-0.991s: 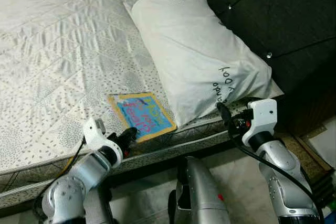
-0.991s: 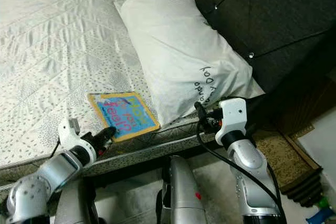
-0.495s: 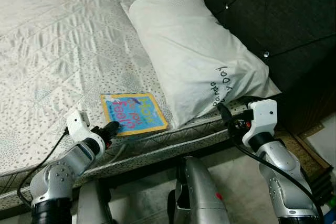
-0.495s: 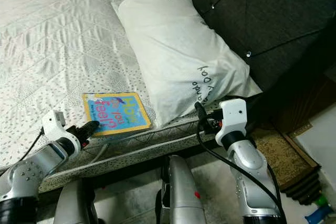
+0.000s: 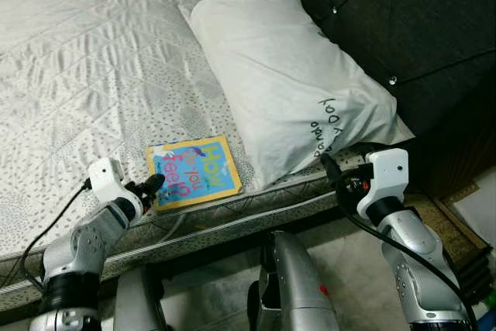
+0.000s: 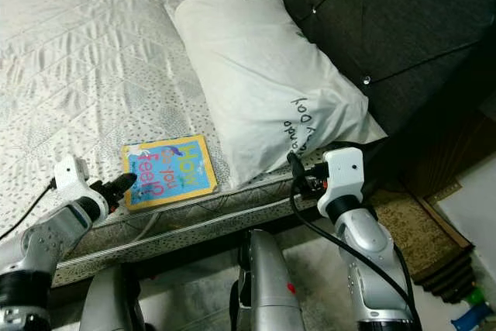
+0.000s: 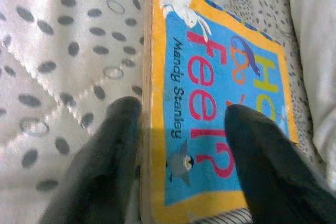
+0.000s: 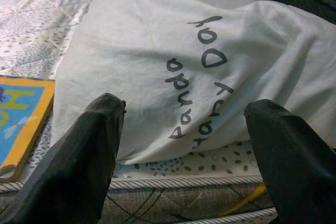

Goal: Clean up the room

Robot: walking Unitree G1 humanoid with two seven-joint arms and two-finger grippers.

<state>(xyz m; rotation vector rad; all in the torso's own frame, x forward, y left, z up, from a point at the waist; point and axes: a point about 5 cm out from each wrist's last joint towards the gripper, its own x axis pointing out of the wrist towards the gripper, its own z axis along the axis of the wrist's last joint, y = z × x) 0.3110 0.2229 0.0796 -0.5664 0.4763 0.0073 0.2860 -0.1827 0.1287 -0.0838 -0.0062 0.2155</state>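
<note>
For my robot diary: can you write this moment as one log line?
left end effector: open, straddling book edge | right end effector: open, facing pillow | book: flat on mattress

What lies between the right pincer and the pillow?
Bare mattress edge separates the right pincer from the pillow, seen in the right wrist view.

I'm showing two silver speckled arms with rounded joints, white blocky wrist housings, black cables looping off each wrist, my left gripper and right gripper each wearing long matte black fingers.
</note>
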